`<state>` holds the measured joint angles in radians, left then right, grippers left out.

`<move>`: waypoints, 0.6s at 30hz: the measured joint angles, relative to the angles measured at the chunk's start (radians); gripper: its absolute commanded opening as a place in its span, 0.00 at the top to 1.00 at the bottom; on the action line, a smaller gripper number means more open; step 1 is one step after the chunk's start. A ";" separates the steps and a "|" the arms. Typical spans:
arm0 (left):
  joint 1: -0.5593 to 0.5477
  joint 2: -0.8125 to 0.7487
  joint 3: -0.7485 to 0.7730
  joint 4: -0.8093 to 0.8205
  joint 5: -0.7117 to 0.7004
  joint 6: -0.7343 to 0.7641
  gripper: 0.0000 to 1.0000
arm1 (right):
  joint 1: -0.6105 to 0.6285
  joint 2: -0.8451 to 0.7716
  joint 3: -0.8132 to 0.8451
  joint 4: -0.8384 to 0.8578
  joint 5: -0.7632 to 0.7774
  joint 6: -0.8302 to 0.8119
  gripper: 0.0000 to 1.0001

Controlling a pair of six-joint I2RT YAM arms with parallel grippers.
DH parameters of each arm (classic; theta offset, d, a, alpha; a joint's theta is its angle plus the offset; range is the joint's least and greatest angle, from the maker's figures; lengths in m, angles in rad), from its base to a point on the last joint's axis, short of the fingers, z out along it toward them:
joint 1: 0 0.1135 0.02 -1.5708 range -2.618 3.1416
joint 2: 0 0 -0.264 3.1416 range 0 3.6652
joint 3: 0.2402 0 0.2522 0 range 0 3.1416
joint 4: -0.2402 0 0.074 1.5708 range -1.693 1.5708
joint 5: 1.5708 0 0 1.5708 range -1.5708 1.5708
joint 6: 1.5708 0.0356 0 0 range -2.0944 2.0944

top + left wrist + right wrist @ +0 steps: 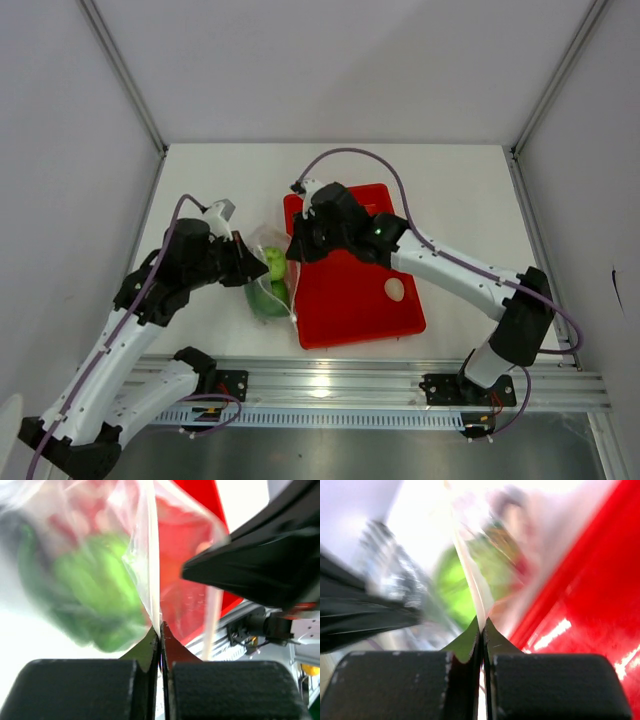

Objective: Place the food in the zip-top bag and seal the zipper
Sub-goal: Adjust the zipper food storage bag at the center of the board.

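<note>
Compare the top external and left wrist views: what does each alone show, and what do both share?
Only the top view: the white egg-shaped toy lying on the red rectangular plastic tray, apart from the clear floppy plastic bag. Only the left wrist view: the left jaws pinched shut on the bag's thin edge strip. Both: bag, tray, green toy vegetables inside the bag.
</note>
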<state>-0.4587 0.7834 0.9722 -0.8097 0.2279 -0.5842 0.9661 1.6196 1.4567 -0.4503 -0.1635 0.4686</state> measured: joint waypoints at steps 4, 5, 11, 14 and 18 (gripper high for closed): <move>0.000 -0.044 0.024 0.000 -0.037 -0.003 0.99 | 0.002 0.000 0.149 -0.064 -0.019 -0.010 1.00; 0.000 -0.051 0.022 -0.002 -0.050 -0.003 1.00 | 0.002 0.003 0.159 -0.070 -0.023 -0.011 1.00; 0.000 -0.023 -0.011 -0.024 -0.087 -0.010 0.99 | 0.002 0.099 0.151 -0.095 -0.048 -0.010 1.00; 0.000 -0.018 -0.014 -0.043 -0.108 -0.009 0.99 | 0.002 0.141 0.137 -0.118 -0.053 -0.011 1.00; 0.000 -0.046 0.033 -0.069 -0.132 0.001 1.00 | 0.002 0.145 0.135 -0.136 -0.045 -0.020 0.96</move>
<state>-0.4587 0.7372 1.0050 -0.8791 0.0959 -0.5831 0.9676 1.7645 1.5921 -0.5861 -0.2081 0.4484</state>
